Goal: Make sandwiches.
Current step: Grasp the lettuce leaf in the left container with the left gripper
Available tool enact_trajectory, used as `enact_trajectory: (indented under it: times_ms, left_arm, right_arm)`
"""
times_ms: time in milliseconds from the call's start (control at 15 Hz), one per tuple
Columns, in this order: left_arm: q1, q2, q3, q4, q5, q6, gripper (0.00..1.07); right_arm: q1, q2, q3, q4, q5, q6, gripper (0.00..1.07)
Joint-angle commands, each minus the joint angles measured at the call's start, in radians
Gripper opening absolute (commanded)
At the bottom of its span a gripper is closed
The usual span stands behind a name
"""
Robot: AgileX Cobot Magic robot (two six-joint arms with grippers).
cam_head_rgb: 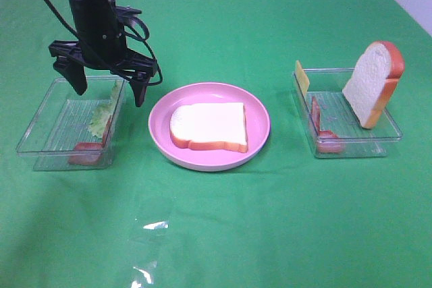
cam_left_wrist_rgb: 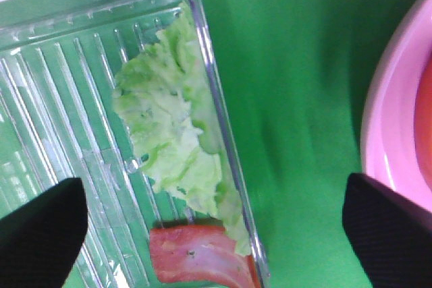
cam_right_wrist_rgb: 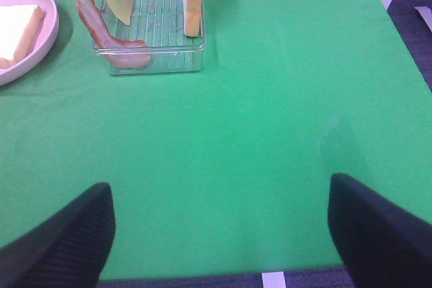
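Sandwiches (cam_head_rgb: pixel 202 133) are lying in pieces across the green table (cam_head_rgb: pixel 223 234). One bread slice (cam_head_rgb: pixel 216 121) is resting flat on the pink plate (cam_head_rgb: pixel 260 116), and a second slice (cam_head_rgb: pixel 370 82) is leaning upright in the right tray (cam_head_rgb: pixel 388 136), with cheese (cam_head_rgb: pixel 301 77) and bacon (cam_head_rgb: pixel 317 116) at that tray's plate-side wall. The left hand (cam_head_rgb: pixel 110 94) is hovering over the left tray (cam_head_rgb: pixel 47 126) at its plate-side wall, fingers spread wide and grasping nothing, above lettuce (cam_left_wrist_rgb: pixel 169 139) and another bacon strip (cam_left_wrist_rgb: pixel 199 257). The right hand (cam_right_wrist_rgb: pixel 219 227) is hanging released over the table — well apart from the trays.
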State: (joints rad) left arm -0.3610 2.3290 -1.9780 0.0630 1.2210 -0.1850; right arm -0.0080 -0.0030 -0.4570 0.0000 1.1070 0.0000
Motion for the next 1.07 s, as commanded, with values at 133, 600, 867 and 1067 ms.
enact_trajectory:
  times_ms: [133, 600, 867, 1067]
  left_arm:
    - [-0.002, 0.015, -0.005, -0.010, 0.035, -0.010, 0.66]
    - [-0.002, 0.021, -0.005, -0.011, -0.002, -0.012, 0.59]
    - [-0.002, 0.021, -0.005, -0.012, -0.003, -0.012, 0.35]
    - [-0.002, 0.021, -0.005, -0.012, -0.016, -0.011, 0.14]
  right_arm:
    - [-0.001, -0.029, 0.004, -0.007, -0.006, 0.000, 0.84]
    - [-0.001, -0.029, 0.004, -0.007, -0.006, 0.000, 0.84]
    - [-0.001, -0.029, 0.004, -0.007, -0.006, 0.000, 0.84]
    - [-0.001, -0.029, 0.004, -0.007, -0.006, 0.000, 0.84]
